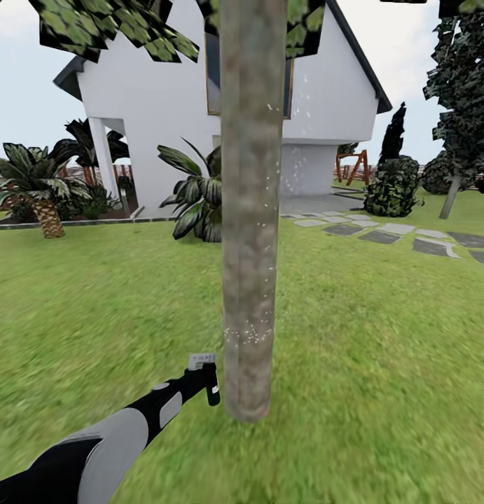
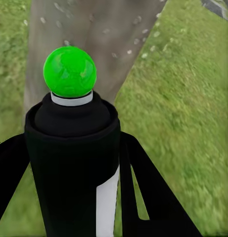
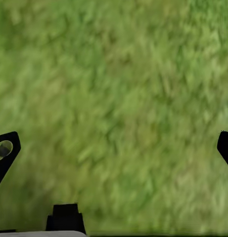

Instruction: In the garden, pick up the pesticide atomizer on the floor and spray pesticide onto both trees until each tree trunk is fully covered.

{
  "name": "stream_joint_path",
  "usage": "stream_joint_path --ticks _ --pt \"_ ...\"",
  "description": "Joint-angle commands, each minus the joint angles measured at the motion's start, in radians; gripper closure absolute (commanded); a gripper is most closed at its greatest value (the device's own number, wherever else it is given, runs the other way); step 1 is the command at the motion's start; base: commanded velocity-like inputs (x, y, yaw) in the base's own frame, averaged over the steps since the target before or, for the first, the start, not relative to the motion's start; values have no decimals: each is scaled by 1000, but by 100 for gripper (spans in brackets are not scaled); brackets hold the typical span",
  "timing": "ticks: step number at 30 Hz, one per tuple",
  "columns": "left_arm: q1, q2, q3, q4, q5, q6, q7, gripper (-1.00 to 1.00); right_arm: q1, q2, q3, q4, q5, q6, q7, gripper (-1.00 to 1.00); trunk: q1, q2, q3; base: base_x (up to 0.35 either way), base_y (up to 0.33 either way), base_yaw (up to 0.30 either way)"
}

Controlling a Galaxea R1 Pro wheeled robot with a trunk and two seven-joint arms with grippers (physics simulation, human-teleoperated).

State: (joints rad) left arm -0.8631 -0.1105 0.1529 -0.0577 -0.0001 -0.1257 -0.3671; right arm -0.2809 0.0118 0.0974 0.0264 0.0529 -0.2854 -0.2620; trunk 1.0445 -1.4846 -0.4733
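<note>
Between the two black fingers of the left tool [image 2: 69, 168] sits one small black round bottle with a green ball top [image 2: 69, 71], held tight, close beside one thick grey-brown tree trunk [image 1: 252, 210] dotted with tiny white specks. One white house [image 1: 150, 91] stands behind. Over green grass [image 3: 118, 98], the right tool [image 3: 114, 148] has its two fingers spread wide, holding nothing.

The atomizer [image 1: 212, 392] sits just left of the trunk [image 1: 250, 210], house [image 1: 157, 91] behind.
</note>
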Motion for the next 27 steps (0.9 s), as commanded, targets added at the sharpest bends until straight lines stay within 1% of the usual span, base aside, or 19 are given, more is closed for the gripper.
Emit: stream_joint_path --ticks 1,5,9,10,11,12,13,14,15,16,17,18,19,20,22,23,25,26,27 --pt "-1 0 7 1 0 -2 -4 100 -1 0 7 3 6 -1 -8 -100 0 -1 -1 20 36 -60" --pt "-1 0 7 1 0 -2 -3 100 -1 0 7 3 6 -1 -9 -100 0 -1 -1 173 -102 -15" --pt "-1 1 5 -5 2 -1 -2 100 -1 0 9 -1 6 -1 -9 -100 0 -1 -1 61 -43 -2" --pt "-1 2 3 -20 2 4 -1 100 -2 1 10 -6 6 -1 -9 -100 0 -1 -1 15 -11 -1" --pt "-1 2 1 -61 3 20 -1 100 -2 4 10 -26 6 0 -9 -100 0 -1 -1 10 -7 0" --pt "-1 4 1 -133 5 72 -1 100 -2 8 10 -55 6 0 -9 -100 0 -1 -1 6 -4 0" --pt "-1 6 2 -272 6 232 1 100 -3 13 9 -87 5 1 -9 -100 0 -1 -1 3 -2 0" --pt "-1 7 2 -374 6 357 1 100 -2 15 8 -94 5 1 -9 -100 0 -1 -1 2 -1 0" --pt "-1 8 2 -475 6 460 1 100 -2 16 8 -90 5 0 -9 -100 0 -1 -1 1 -1 0" --pt "-1 8 2 -563 6 537 2 100 -2 16 7 -82 5 0 -8 -100 0 -1 -1 0 0 0" --pt "-1 7 1 -632 6 597 3 100 -2 17 8 -78 5 0 -8 -100 0 -1 -1 0 0 0" --pt "-3 6 0 -692 4 680 3 100 -2 17 8 -72 6 0 -8 -100 0 -1 -1 0 0 0" --pt "-14 6 0 -716 3 730 3 100 -2 17 8 -70 6 0 -8 -100 0 -1 -1 0 0 0" --pt "-37 8 0 -733 3 775 3 100 -2 17 8 -69 6 -1 -8 -100 0 -1 -1 0 0 0" --pt "-105 9 0 -749 2 854 3 100 -1 17 8 -67 6 0 -8 -100 0 -1 -1 0 0 0" --pt "-154 10 0 -756 2 901 3 100 -1 17 8 -67 6 -1 -8 -100 0 -1 -1 0 0 0" --pt "-220 11 0 -759 2 949 4 100 -1 17 8 -66 6 -1 -8 -100 0 -1 -1 0 0 0" --pt "-235 11 1 -759 2 962 4 100 -2 17 8 -66 6 -1 -8 -100 0 -1 -1 0 0 0" --pt "-273 11 1 -758 2 995 4 100 -2 17 8 -66 7 -1 -8 -100 0 -1 -1 0 0 0"
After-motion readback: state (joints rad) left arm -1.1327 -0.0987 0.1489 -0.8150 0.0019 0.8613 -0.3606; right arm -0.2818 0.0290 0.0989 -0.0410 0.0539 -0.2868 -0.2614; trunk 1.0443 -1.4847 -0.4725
